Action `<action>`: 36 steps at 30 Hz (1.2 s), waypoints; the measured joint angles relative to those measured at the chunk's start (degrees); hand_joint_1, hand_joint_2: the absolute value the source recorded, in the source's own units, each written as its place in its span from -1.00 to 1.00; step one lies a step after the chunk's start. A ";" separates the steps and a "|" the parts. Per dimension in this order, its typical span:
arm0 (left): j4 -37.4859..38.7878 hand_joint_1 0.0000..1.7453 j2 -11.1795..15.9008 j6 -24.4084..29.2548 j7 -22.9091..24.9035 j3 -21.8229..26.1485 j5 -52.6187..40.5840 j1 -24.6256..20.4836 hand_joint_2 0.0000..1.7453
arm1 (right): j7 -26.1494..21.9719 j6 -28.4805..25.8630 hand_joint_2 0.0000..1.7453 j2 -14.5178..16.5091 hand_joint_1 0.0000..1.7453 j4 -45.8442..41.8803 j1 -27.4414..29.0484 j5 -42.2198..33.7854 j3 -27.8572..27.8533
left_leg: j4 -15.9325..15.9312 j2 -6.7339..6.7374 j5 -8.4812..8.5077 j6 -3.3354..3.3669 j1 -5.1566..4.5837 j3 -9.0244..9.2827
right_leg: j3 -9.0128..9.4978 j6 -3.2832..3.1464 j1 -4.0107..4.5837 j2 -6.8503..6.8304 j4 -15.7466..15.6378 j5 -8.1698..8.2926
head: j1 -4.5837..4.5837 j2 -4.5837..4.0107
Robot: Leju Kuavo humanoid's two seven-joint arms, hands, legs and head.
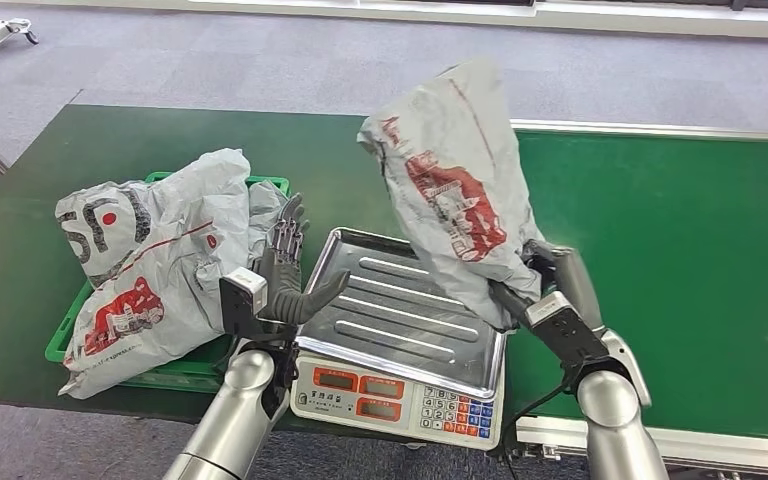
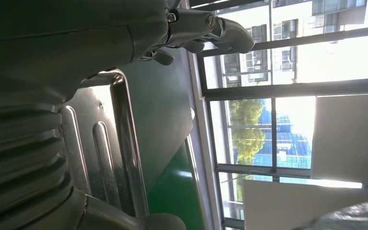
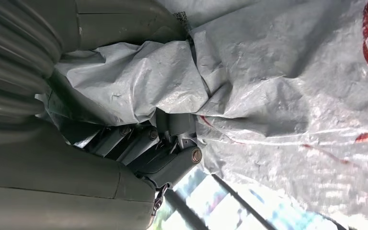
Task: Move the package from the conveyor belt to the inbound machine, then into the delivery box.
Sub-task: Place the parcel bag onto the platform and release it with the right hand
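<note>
Green belting covers the conveyor belt (image 1: 680, 260), which carries nothing here; we judge the package came off its right stretch. Next in size, the grey package (image 1: 460, 190) stands upright over the right edge of the scale's steel pan (image 1: 400, 310), its lower end gripped by the right hand (image 1: 535, 285), so the bag hangs ready to be laid on the pan for weighing. The green delivery box (image 1: 175, 375) sits on the table left of the belt, already heaped with two grey bags (image 1: 160, 270), beside the inbound machine (image 1: 400, 395), so the last move is short. The left hand (image 1: 290, 275) holds nothing, fingers spread and upright between box and pan, probably waiting to take the package over. In the right wrist view fingers (image 3: 172, 158) crumple the plastic, a firm hold on a slippery bag.
</note>
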 joint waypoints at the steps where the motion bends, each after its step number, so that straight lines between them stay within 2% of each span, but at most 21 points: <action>1: -0.06 -1.00 0.01 0.03 0.00 0.00 0.00 0.05 1.00 | 0.88 0.88 1.00 0.00 1.00 0.15 0.08 -0.59 0.75 | 0.00 0.00 0.00 0.00 0.00 0.00 | 0.00 0.00 0.00 0.00 0.00 0.00 | 0.00 0.00; 11: -0.15 -1.00 0.01 0.15 0.01 0.00 -0.03 0.61 1.00 | 6.74 7.39 1.00 -0.06 1.00 4.68 -0.05 -4.13 4.05 | 0.00 0.00 0.00 0.00 0.00 0.00 | 0.00 0.00 0.01 0.00 0.00 0.00 | -0.01 0.00; 25: 0.00 -1.00 -0.01 0.31 0.01 0.00 0.05 0.67 1.00 | 6.48 15.47 1.00 -1.34 1.00 6.85 0.21 -11.85 7.10 | 0.00 0.01 0.00 0.00 0.00 0.01 | -0.02 0.00 0.00 0.01 0.00 0.00 | -0.01 0.00; 26: 0.01 -1.00 -0.01 0.42 0.01 0.00 0.09 0.68 1.00 | 6.53 15.63 1.00 -1.49 0.61 6.86 0.21 -12.14 7.37 | 0.00 0.01 0.00 0.00 0.00 0.01 | -0.02 0.00 0.01 0.01 0.00 0.00 | -0.01 0.00; 29: 0.01 -1.00 -0.01 0.68 0.01 0.00 0.21 0.71 1.00 | 6.83 15.73 1.00 -1.89 -0.89 6.87 0.19 -12.67 7.93 | 0.00 0.01 0.00 0.00 0.00 0.00 | -0.02 0.00 0.00 0.01 0.00 0.00 | -0.01 0.00; 30: 0.02 -1.00 -0.01 0.72 0.01 0.00 0.25 0.72 1.00 | 6.95 15.65 1.00 -2.02 -1.00 6.87 0.18 -12.76 8.09 | 0.00 0.01 0.00 0.00 0.00 0.00 | -0.02 0.00 0.00 0.01 0.00 0.00 | 0.00 0.00; 36: 0.03 -1.00 -0.01 1.01 0.01 0.00 0.47 0.83 1.00 | 7.31 14.68 1.00 -2.67 -1.00 6.89 0.08 -13.11 8.91 | 0.00 0.01 0.00 0.00 0.00 0.00 | -0.02 0.00 0.00 0.01 0.00 0.00 | 0.00 0.00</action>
